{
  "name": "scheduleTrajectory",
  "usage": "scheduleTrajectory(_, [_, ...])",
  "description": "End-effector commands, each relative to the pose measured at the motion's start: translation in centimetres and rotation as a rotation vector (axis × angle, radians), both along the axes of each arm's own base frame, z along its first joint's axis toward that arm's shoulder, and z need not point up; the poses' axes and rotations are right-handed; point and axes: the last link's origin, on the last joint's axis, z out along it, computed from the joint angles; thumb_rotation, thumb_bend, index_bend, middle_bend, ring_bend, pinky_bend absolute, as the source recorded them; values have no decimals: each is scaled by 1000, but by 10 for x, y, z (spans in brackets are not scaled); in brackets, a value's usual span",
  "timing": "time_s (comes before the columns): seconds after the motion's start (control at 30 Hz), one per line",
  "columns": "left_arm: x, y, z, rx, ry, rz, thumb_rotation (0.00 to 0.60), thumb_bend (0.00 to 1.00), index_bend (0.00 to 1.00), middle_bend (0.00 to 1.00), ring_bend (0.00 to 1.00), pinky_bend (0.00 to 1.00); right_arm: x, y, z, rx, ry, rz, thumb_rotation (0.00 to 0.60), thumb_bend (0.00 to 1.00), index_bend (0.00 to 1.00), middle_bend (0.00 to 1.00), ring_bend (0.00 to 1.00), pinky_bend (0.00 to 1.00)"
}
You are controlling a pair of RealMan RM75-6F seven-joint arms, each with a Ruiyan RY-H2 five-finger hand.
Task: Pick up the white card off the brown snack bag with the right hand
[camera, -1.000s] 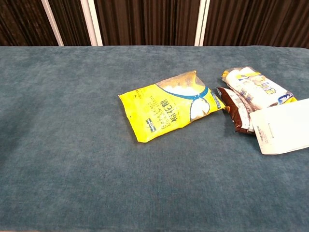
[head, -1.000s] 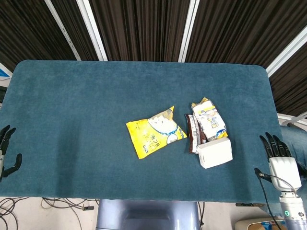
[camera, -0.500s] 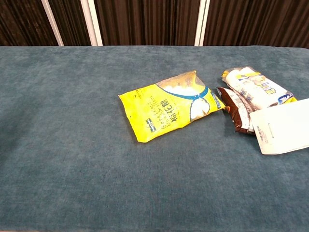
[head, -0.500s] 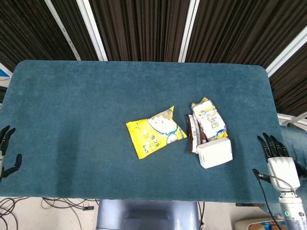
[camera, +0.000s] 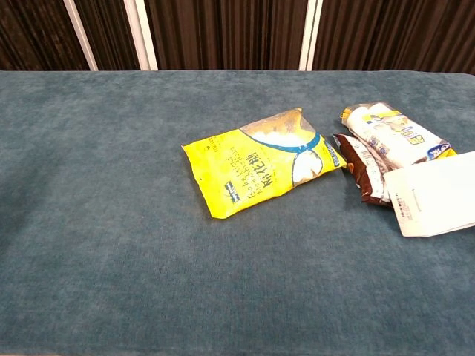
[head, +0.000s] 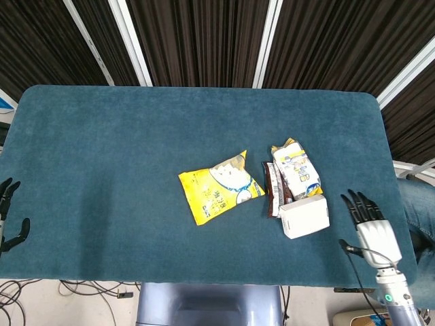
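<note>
The white card [head: 306, 216] [camera: 436, 194] lies flat on the table, its far edge overlapping the near end of the brown snack bag [head: 274, 187] [camera: 361, 165]. My right hand [head: 368, 225] hovers over the table's right front corner, a short way right of the card, fingers spread and holding nothing. My left hand [head: 9, 216] stays at the left front edge of the table, fingers apart and empty. Neither hand shows in the chest view.
A yellow snack bag [head: 219, 186] [camera: 257, 162] lies left of the brown bag. A white and yellow packet [head: 296, 170] [camera: 393, 133] rests against the brown bag's right side. The blue cloth table [head: 122, 149] spreads out to the left.
My right hand has moved left from the table's right edge toward the card. The card, the bags and my left hand have not moved.
</note>
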Motion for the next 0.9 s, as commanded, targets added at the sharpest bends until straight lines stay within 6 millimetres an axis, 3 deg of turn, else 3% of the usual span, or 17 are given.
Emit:
scheduleTrajectory(0.03, [0,0,0,-6,3,0,600,469,11,0,30,11,4,-6,-13,16,14,16,600,139,0,12,0,157])
scheduleTrajectory(0.37, [0,1,-1,-16,5,12,600,469,11,0,30,11,12,-14,-57,94,55,71,600,139,0,11,0,157])
scheduleTrajectory(0.9, [0,1,-1,-22,13,32,600,469,11,0,30,11,12,-29,-80,67,113,99,600,138,0,9,0,158])
